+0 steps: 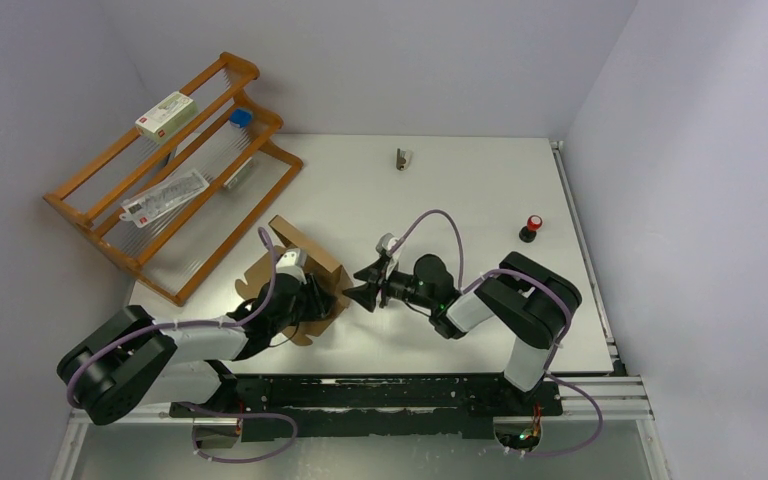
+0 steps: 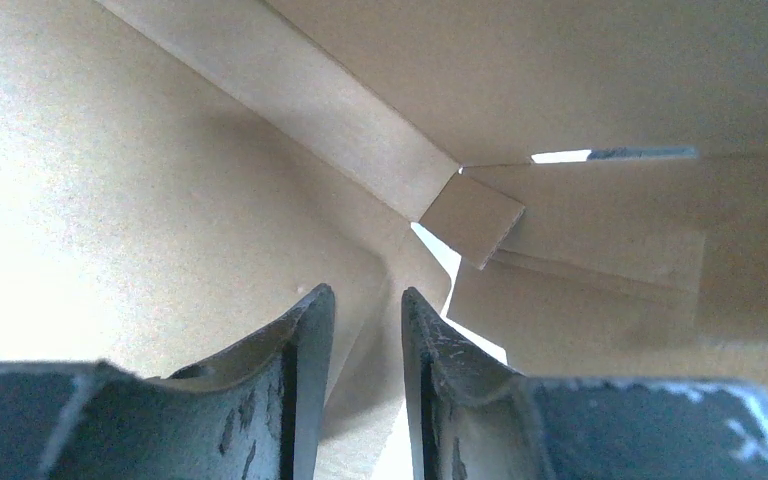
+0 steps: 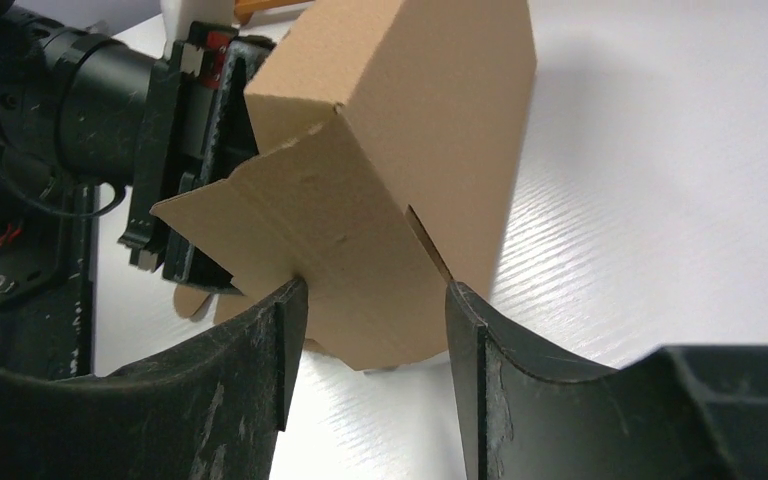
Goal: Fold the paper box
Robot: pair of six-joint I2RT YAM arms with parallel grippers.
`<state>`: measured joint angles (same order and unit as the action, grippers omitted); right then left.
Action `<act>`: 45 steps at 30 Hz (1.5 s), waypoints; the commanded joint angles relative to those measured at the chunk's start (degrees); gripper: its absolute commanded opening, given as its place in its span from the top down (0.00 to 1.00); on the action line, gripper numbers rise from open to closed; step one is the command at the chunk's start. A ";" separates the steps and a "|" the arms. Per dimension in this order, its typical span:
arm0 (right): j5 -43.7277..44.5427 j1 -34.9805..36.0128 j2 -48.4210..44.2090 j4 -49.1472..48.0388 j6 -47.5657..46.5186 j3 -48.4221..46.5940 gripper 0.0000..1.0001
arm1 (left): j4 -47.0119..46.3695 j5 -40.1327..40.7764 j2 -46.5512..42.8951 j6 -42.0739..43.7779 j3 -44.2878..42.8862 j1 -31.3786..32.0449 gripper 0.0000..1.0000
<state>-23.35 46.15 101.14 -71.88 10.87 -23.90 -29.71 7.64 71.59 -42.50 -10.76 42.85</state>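
The paper box (image 1: 307, 252) is brown cardboard, partly folded, with one long wall raised; it lies left of the table's centre. My left gripper (image 1: 308, 296) reaches into it. In the left wrist view the box's inner panels (image 2: 160, 200) fill the frame, and the left gripper (image 2: 360, 305) stands narrowly open with a flap edge behind the gap. My right gripper (image 1: 362, 294) is open at the box's right end. In the right wrist view the right gripper (image 3: 370, 300) straddles the lower edge of a side flap (image 3: 340, 240), and its left fingertip (image 3: 290, 300) touches the flap.
A wooden rack (image 1: 90, 215) at the back left holds a white carton with red print (image 1: 165, 113), a clear packet (image 1: 165, 197) and a blue-capped item (image 1: 241, 117). A small object (image 1: 402, 158) lies at the back, and a red-topped black knob (image 1: 532, 228) at the right.
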 commanded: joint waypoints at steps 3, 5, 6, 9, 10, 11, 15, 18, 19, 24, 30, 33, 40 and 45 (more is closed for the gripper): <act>4.65 0.85 0.37 0.89 -3.28 -3.29 0.43 | 1.08 -2.63 1.47 -0.25 -0.99 1.00 0.63; 7.63 1.35 0.51 1.02 -3.73 -3.58 0.43 | 1.06 -2.55 1.53 -0.26 -1.10 1.31 0.63; 9.50 1.60 0.59 1.04 -3.80 -3.73 0.43 | 1.00 -2.50 1.49 -0.25 -1.11 1.44 0.64; 13.70 2.34 1.10 1.12 -4.16 -3.95 0.43 | 0.97 -2.31 1.26 -0.44 -1.10 2.07 0.64; 15.37 2.67 1.29 1.17 -4.18 -3.99 0.43 | 0.97 -2.16 1.18 -0.44 -1.10 2.33 0.64; 17.05 3.05 1.40 1.41 -4.27 -4.18 0.43 | 0.91 -1.99 1.14 -0.53 -1.03 2.55 0.64; 21.36 4.43 2.00 3.75 -4.60 -5.44 0.43 | 0.09 -1.87 1.55 -1.12 -0.84 3.52 0.64; 19.28 4.47 2.60 0.99 -5.09 -4.53 0.43 | 0.05 -2.36 1.65 -1.35 -0.90 3.73 0.66; 18.49 4.47 2.76 0.24 -5.15 -4.24 0.43 | 0.82 -2.19 1.13 -1.36 -1.04 3.73 0.67; 15.08 4.47 3.22 1.60 -6.00 -4.88 0.43 | 10.68 3.10 -7.68 -0.61 -2.20 3.73 0.65; 12.67 4.39 3.83 1.46 -6.79 -5.13 0.43 | 24.33 10.43 -20.38 -0.77 -3.62 3.73 0.64; 11.08 4.34 4.16 2.12 -6.99 -5.83 0.43 | 31.00 14.71 -24.16 -2.79 -3.73 3.65 0.64; 7.44 4.37 4.73 3.33 -6.92 -7.03 0.43 | 45.60 24.92 -24.94 -9.75 -5.35 3.29 0.62; 5.89 4.34 3.45 4.62 -6.20 -5.96 0.43 | 49.27 26.01 -21.33 -11.42 -7.06 3.20 0.60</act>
<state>-15.40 50.26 105.01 -67.79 5.02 -30.02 13.74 30.00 48.60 -51.29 -15.14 46.28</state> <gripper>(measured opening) 0.571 0.399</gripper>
